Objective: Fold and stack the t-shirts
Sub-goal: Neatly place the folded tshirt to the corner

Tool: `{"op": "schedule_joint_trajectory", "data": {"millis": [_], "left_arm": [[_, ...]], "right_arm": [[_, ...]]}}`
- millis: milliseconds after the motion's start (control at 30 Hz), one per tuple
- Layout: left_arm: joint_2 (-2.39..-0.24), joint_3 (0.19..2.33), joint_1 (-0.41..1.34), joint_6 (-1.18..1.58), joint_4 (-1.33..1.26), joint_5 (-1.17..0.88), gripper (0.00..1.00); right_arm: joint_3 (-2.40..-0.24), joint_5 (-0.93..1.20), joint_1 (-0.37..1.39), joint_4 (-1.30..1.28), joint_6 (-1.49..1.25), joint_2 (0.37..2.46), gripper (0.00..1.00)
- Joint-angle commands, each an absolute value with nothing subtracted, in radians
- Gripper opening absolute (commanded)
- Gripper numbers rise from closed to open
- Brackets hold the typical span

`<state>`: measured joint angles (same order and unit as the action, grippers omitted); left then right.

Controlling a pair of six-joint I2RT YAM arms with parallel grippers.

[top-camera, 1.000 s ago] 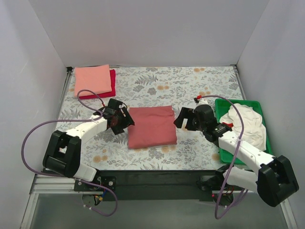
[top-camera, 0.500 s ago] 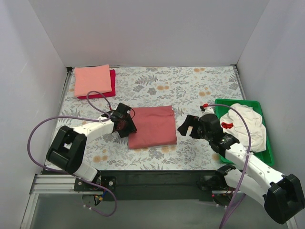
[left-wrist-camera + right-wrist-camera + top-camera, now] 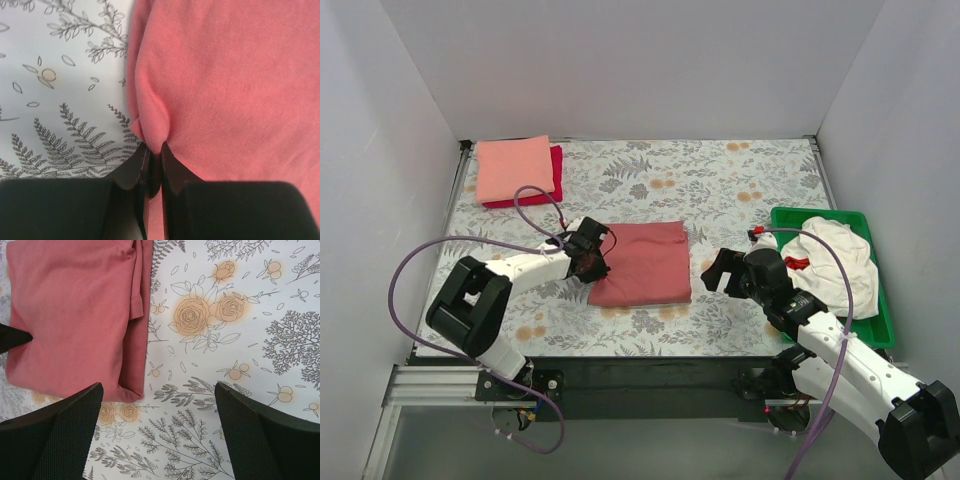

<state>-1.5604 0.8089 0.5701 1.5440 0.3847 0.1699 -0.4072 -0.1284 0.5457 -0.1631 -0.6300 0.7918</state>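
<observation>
Left pincer (image 3: 154,150) clamps the left edge of the folded brick-red shirt (image 3: 645,262) at mid-tabletop (image 3: 720,185), apparently the start of its transfer. The right pincer (image 3: 159,386) hangs apart, clear of the shirt's right side. The likely destination is the far-left pile, salmon-pink shirt (image 3: 515,168) on crimson shirt (image 3: 558,172). The lift must keep the folds together and land square. The cream-white shirt (image 3: 840,262) waits crumpled in the green tray (image 3: 810,213). A second earlier the left pincer sat beside the shirt, and the right arm was closer in.
</observation>
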Motion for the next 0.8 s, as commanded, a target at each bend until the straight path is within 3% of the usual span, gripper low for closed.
{"op": "schedule_joint_trajectory", "data": {"millis": [0, 367, 567, 767], "left_arm": [[-1.631, 0.851, 0.577, 1.457, 0.413, 0.3, 0.0], [-1.749, 1.116, 0.574, 1.237, 0.404, 0.789, 0.0], [-1.873, 1.314, 0.549, 1.005, 0.321, 0.908, 0.0], [-1.913, 1.422, 0.471, 0.829, 0.218, 0.893, 0.0]], "right_arm": [[-0.402, -0.176, 0.549, -0.153, -0.6, 0.788, 0.98], [-0.422, -0.25, 0.546, -0.156, -0.471, 0.798, 0.98], [-0.428, -0.273, 0.543, -0.155, -0.422, 0.825, 0.98], [-0.437, -0.308, 0.535, -0.158, -0.393, 0.854, 0.98]]}}
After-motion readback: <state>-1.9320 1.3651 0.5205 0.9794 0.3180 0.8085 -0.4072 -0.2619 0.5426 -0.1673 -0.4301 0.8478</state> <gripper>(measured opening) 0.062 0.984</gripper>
